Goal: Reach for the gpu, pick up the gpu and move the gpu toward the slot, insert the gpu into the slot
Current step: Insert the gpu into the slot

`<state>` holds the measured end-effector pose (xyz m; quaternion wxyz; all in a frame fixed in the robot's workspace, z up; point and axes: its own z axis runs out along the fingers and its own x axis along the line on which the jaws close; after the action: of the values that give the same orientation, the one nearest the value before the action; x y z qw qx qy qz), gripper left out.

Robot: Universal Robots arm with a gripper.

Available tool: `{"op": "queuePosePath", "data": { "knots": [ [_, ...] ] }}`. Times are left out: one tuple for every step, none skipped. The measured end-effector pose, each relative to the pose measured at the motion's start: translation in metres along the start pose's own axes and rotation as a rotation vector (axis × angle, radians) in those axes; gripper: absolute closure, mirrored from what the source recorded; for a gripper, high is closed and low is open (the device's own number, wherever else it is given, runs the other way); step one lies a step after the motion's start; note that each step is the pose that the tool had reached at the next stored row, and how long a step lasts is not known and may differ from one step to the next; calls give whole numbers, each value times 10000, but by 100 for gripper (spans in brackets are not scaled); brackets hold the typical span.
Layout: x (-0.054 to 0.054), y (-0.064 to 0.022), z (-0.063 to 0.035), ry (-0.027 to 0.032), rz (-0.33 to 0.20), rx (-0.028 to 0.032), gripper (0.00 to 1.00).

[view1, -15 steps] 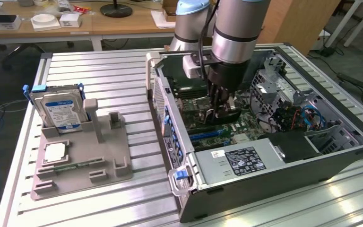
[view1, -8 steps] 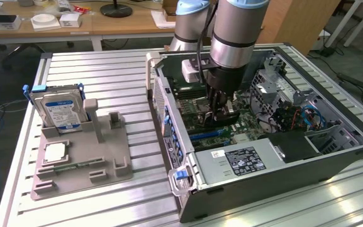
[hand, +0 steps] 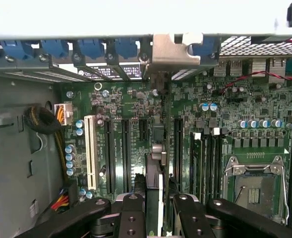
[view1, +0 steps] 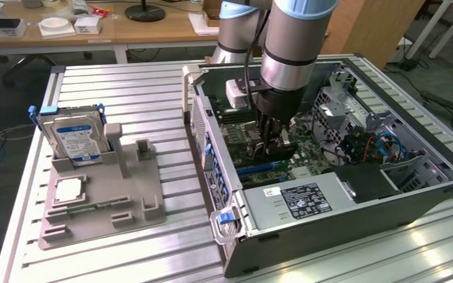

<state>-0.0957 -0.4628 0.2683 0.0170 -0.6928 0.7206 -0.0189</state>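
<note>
My gripper [view1: 278,147] reaches down into the open computer case [view1: 353,206] and is shut on the gpu [view1: 280,155], a thin dark card. Seen from the wrist, the gpu [hand: 155,163] stands edge-on between the two black fingers [hand: 131,215], low over the green motherboard [hand: 220,104]. Its metal bracket [hand: 173,49] sits against the case's rear wall, among the blue clips. The slot under the card is covered by the card's own edge. I cannot tell whether the card is seated. Parallel long black connectors [hand: 126,153] lie on either side.
A white connector [hand: 91,151], the square processor socket [hand: 255,186] and cable bundles [hand: 46,121] surround the card. The power supply [view1: 297,200] lies along the case's near side in the exterior view. On the table at the exterior view's left, a grey fixture [view1: 101,206] holds a hard drive [view1: 73,138] and a processor chip [view1: 69,190].
</note>
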Motion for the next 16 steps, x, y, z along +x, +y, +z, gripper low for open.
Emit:
{"op": "queuePosePath", "data": {
  "knots": [
    [0,0,0,0,2,0,74],
    [0,-1,0,0,3,-1,74],
    [0,-4,0,0,2,0,74],
    [0,-9,0,-1,0,0,74],
    [-1,-13,0,-2,0,1,74],
    [-1,-21,1,-2,0,1,74],
    [-1,-25,1,-2,-1,1,74],
    [-1,-24,1,-2,1,1,74],
    [-1,-26,1,0,1,0,74],
    [-1,-26,1,0,1,0,74],
    [-2,-26,4,0,1,1,74],
    [-3,-27,8,-2,0,2,74],
    [-4,-27,11,0,-2,4,74],
    [-4,-27,11,1,-2,4,74],
    [-4,-27,11,1,-2,5,74],
    [-5,-27,12,0,-1,7,74]
  ]
}}
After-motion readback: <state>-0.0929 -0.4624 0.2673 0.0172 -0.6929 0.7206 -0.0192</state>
